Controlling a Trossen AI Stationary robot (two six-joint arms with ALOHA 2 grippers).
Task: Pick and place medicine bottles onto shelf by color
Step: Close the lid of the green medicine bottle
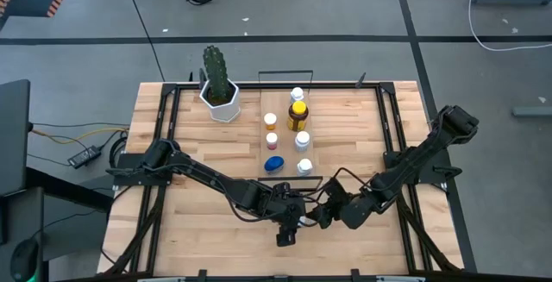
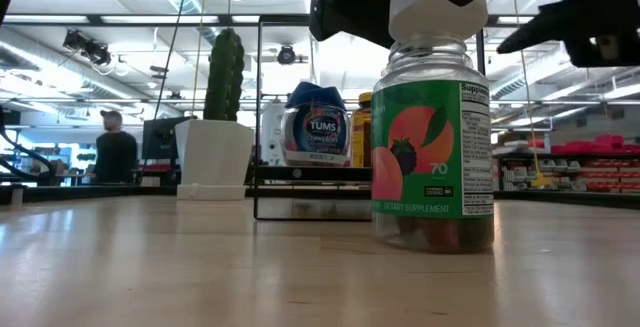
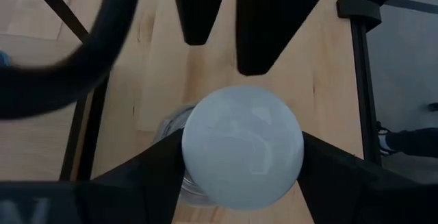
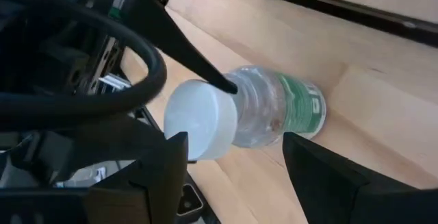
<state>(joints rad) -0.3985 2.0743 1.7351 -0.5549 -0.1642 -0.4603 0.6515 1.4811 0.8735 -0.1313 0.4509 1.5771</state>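
I have the left gripper [image 3: 239,166] directly over the green-labelled bottle [image 2: 432,127], its two fingers [image 3: 147,176] set against opposite sides of the white cap [image 3: 243,145], closed on it or very nearly. The bottle stands upright on the tabletop [image 2: 200,267], straight below my wrist, on the near side of the shelf [image 1: 323,157] where the other bottles [image 1: 297,114] are already lined up.

The right gripper [image 4: 233,172] hangs just beside it with jaws spread; the cap sits between its fingers without clear contact, so I count it as empty.

I judge the bottle as rigid clear plastic, partly filled with gummies, so moderately heavy and weighted low. The cap is smooth, round and glossy: likely slippery, and a grip there could let the body swing or twist under the fingers. It is stiff enough to take a firm squeeze. I would rather hold lower, at the neck or shoulder just under the cap, but the cap gives flat, reachable sides from above.
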